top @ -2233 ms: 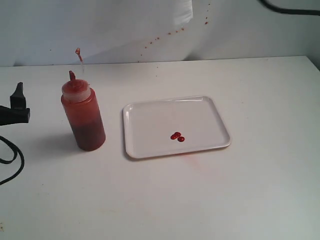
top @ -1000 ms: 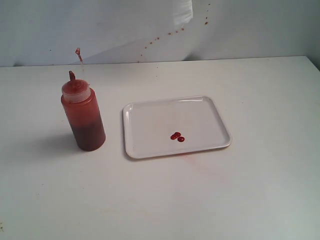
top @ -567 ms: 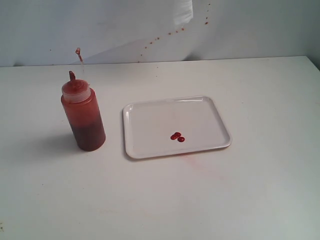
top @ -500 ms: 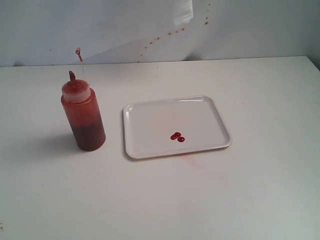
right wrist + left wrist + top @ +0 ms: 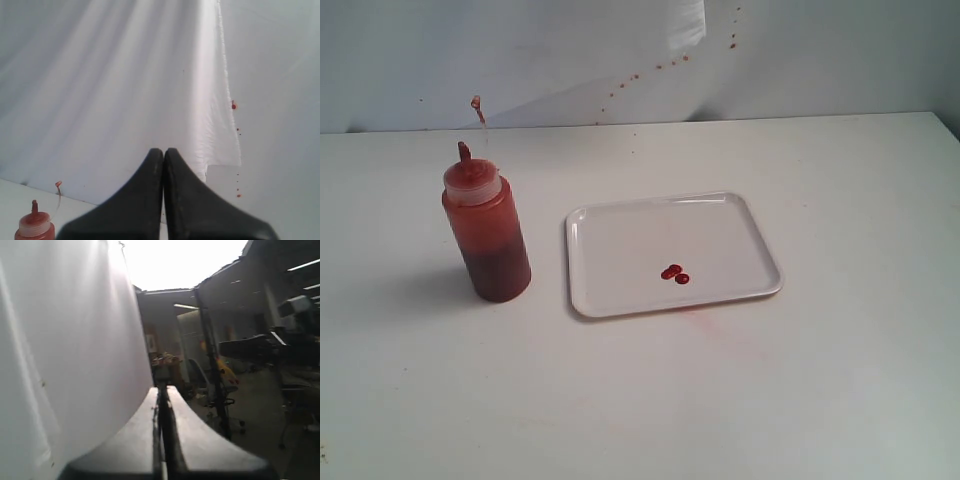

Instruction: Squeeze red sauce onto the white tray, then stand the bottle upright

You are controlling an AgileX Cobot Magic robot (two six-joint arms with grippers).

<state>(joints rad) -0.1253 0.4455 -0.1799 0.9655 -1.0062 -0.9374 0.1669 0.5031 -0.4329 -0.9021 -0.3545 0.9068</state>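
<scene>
Standing upright on the bench [image 5: 770, 400] just beside the white tray [image 5: 650, 225] with its red sauce [image 5: 675, 273] blobs, the squeeze bottle [image 5: 487, 235] looks soft-walled, part-full and probably slick, best taken mid-body, while the left gripper [image 5: 161, 388] and right gripper [image 5: 163, 150] sit pressed together, empty.

Translucent plastic bottle [image 5: 487, 235]; glossy sauce [image 5: 675, 273]; smooth tray [image 5: 620, 245]
</scene>
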